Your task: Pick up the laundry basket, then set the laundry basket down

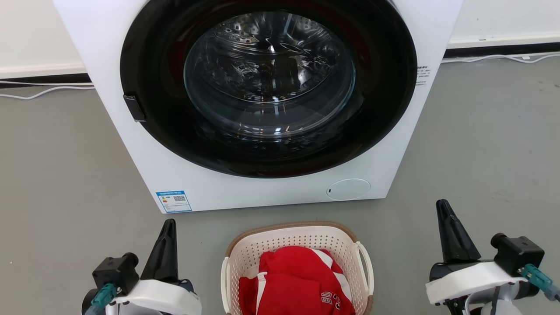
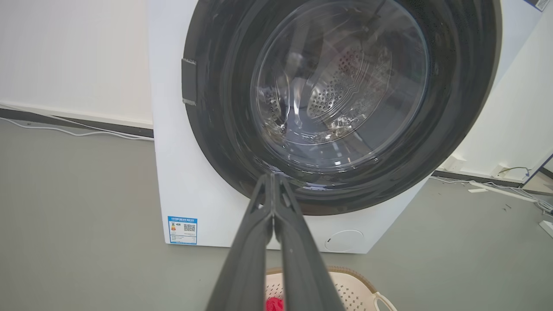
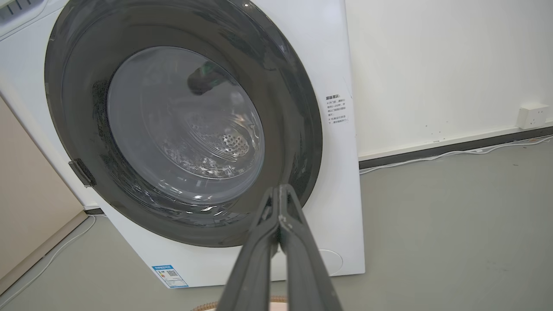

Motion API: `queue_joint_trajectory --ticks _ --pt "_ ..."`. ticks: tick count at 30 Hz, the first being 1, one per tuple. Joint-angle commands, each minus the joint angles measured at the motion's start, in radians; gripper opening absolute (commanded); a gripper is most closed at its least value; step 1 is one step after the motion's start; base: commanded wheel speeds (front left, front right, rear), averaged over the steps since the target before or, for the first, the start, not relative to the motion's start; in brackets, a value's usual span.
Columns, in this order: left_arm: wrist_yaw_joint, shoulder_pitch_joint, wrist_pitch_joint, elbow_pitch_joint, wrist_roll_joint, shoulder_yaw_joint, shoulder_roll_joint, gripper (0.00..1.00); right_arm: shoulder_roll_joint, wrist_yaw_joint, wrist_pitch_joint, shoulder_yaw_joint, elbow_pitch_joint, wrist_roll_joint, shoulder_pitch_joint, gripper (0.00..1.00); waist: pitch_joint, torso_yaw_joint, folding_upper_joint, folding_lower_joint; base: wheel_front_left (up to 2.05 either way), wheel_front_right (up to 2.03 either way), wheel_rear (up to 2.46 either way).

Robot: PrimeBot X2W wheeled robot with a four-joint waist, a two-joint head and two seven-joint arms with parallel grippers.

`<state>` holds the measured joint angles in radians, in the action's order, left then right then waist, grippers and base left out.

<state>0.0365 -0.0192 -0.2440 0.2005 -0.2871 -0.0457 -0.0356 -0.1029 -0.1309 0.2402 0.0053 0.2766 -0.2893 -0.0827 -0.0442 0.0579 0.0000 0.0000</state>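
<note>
The laundry basket stands on the grey floor, straight in front of the washing machine and a little apart from it, between the robot's two hands at the bottom of the head view. It is cream-white plastic with rows of small holes in its walls, rounded corners and a brown woven-look rim. A white loop handle shows on each long side. Its near end is cut off by the picture's lower edge. Inside lies a crumpled red garment with white stripes and white lettering, filling most of the bottom.

The left hand hovers beside the basket's left side, apart from it, fingers pointing towards the machine. In the left wrist view its two dark fingers are pressed together at the tips, clenched on nothing. The right hand is farther out on the basket's right, also clear of it. The right wrist view shows its fingers meeting at the tips, likewise empty.

The machine is white, with a large round black-framed glass door, closed, and a blue label at its lower left corner. A white cable runs along the wall's foot.
</note>
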Motion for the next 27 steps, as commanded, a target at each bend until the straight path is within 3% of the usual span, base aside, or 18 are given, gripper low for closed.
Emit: queue_joint_trajectory --ticks 1,7,27 --pt "0.005 -0.028 0.009 -0.023 -0.033 0.01 -0.005 0.0 -0.004 0.0 -0.007 -0.006 -0.024 -0.034 -0.028 0.0 0.002 -0.001 0.0 0.002 0.0 0.0 0.0" --pt "0.009 -0.03 0.026 -0.02 -0.098 0.016 -0.005 0.0 -0.002 0.0 -0.024 -0.011 -0.025 -0.099 -0.028 0.0 0.003 -0.004 0.0 0.0001 0.0 0.0 0.0" --pt "0.023 -0.04 0.081 -0.01 -0.303 0.039 -0.007 0.0 0.008 0.0 -0.08 -0.029 -0.026 -0.304 -0.028 0.0 0.009 -0.013 0.0 0.0 0.0 0.0 0.0"
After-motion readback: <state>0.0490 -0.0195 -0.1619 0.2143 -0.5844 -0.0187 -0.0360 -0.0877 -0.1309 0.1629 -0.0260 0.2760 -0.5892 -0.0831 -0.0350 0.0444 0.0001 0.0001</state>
